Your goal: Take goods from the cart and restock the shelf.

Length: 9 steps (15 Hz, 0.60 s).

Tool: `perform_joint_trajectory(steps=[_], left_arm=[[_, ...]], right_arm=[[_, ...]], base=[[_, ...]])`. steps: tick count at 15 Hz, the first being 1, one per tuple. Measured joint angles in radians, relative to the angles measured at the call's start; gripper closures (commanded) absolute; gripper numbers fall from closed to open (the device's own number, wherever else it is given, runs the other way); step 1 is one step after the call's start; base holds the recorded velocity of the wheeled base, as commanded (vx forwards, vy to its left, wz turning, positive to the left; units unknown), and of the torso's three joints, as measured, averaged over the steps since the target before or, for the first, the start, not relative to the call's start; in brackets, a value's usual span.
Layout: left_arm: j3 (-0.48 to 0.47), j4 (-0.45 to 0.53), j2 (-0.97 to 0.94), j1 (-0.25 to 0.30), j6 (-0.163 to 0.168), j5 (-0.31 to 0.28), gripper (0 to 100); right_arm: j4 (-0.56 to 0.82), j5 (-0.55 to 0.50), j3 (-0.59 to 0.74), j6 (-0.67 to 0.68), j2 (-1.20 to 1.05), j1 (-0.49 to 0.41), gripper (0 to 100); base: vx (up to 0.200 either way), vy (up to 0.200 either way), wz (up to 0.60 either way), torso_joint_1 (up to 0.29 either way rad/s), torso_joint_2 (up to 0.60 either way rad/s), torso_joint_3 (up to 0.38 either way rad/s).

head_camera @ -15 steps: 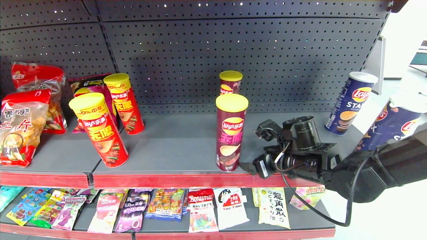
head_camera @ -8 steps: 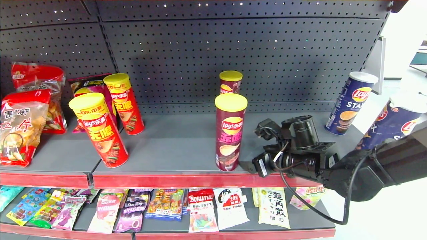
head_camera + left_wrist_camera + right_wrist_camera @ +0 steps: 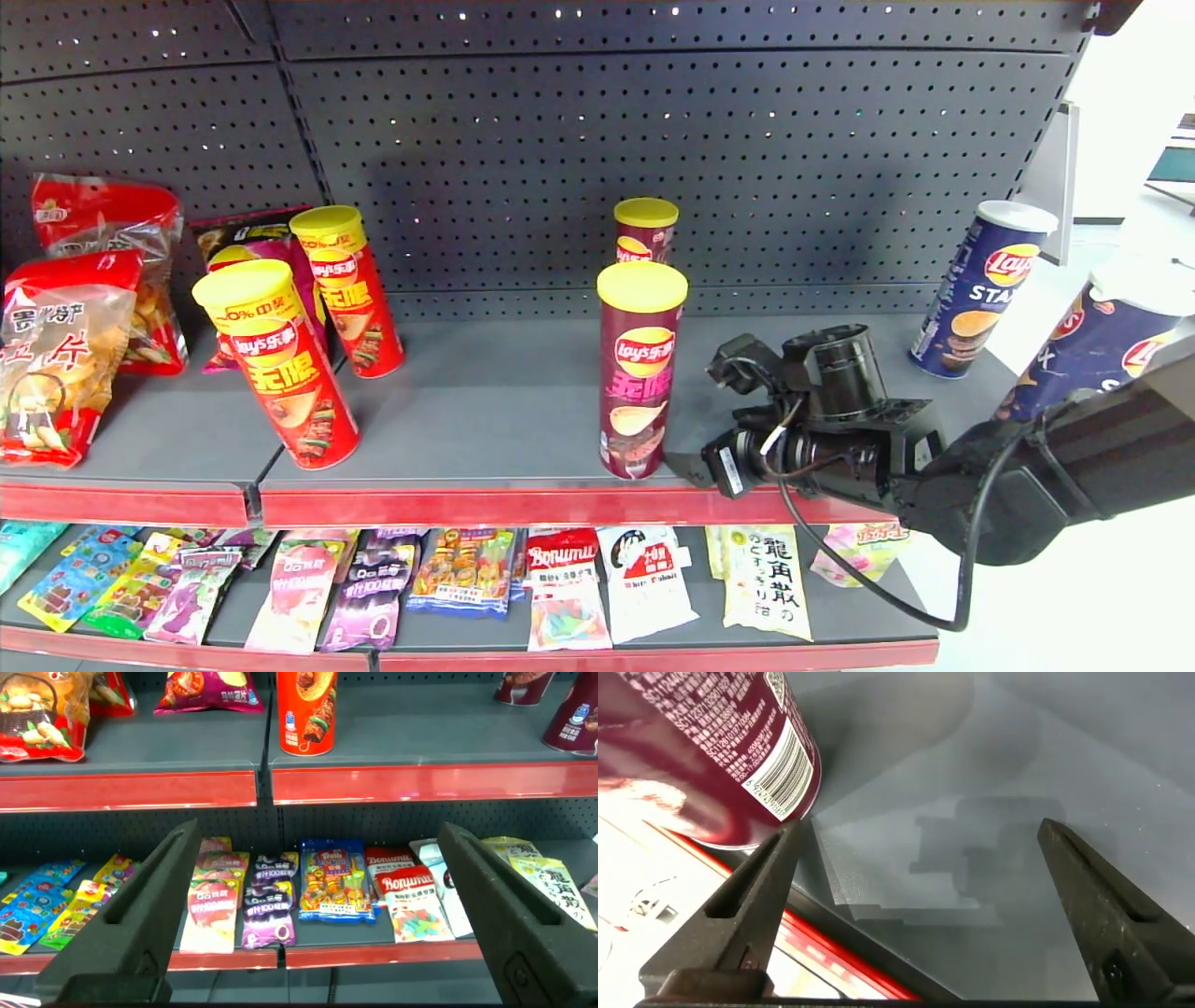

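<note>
A maroon chips can with a yellow lid stands upright near the front edge of the grey shelf. My right gripper sits low at the can's right side, just above the red shelf lip. It is open, and in the right wrist view one finger rests against the base of the maroon can, with bare shelf between the fingers of the right gripper. My left gripper is open and holds nothing, facing the lower shelf's candy bags.
A second maroon can stands behind the first. Two red cans and snack bags fill the shelf's left. Blue cans stand at the right end. Open shelf lies between the red and maroon cans. Candy packets line the lower shelf.
The front maroon can has slid slightly left along the shelf, and my right gripper has moved left with it, staying at its base.
</note>
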Motion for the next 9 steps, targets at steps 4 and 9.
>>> perform_joint_trajectory(steps=[4,9], left_arm=[[0.000,0.000,0.000,0.001,0.000,0.000,0],[0.000,0.000,0.000,0.001,0.000,0.000,0]], right_arm=[[0.000,0.000,-0.011,-0.006,0.006,0.001,0],[0.000,-0.033,-0.017,-0.025,0.010,-0.006,0]], base=[[0.000,0.000,0.00,0.000,0.00,0.000],[0.000,0.000,0.00,0.000,0.00,0.000]])
